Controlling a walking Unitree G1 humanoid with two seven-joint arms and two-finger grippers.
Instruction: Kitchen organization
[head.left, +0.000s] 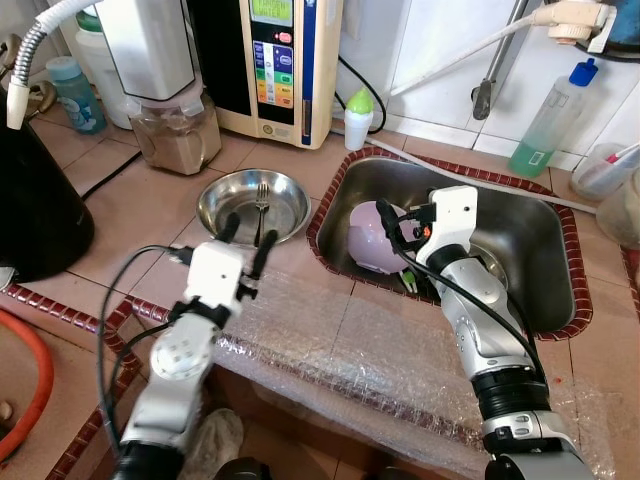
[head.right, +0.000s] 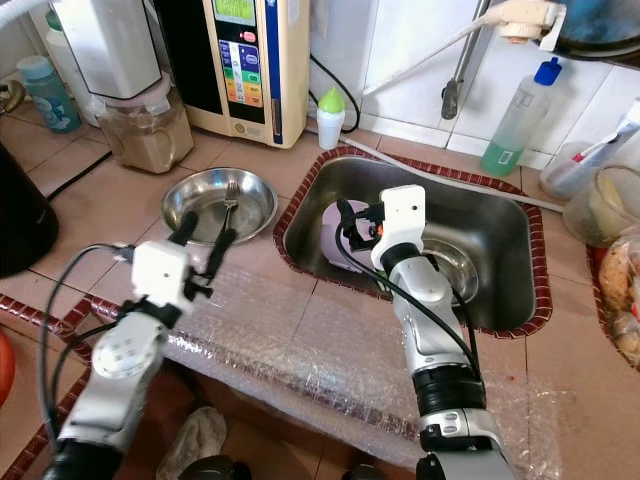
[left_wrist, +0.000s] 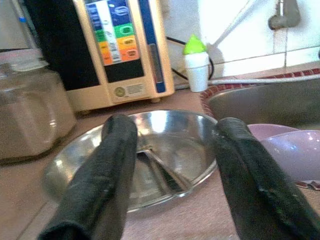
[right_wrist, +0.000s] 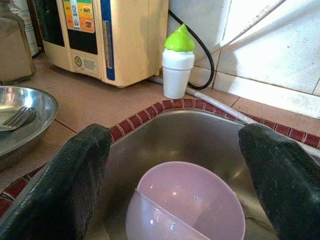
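A steel bowl (head.left: 252, 205) with a fork (head.left: 261, 200) lying in it sits on the tiled counter, left of the sink (head.left: 520, 240). My left gripper (head.left: 243, 240) hovers open at the bowl's near rim, and its fingers (left_wrist: 110, 165) frame the bowl with nothing between them. Inside the sink a lilac plastic bowl (head.left: 372, 237) leans against the left wall. My right gripper (head.left: 395, 232) hangs open just above it, with the lilac bowl (right_wrist: 187, 200) between and below its spread fingers (right_wrist: 75, 170). Something small and green (head.left: 408, 280) lies beside the bowl.
A beige water machine (head.left: 280, 60), a blender jar (head.left: 175, 130) and a white bottle with a green cap (head.left: 358, 118) stand along the back. A green soap bottle (head.left: 550, 120) stands behind the sink. Bubble wrap (head.left: 340, 340) covers the front counter. A black vessel (head.left: 35, 200) stands at the left.
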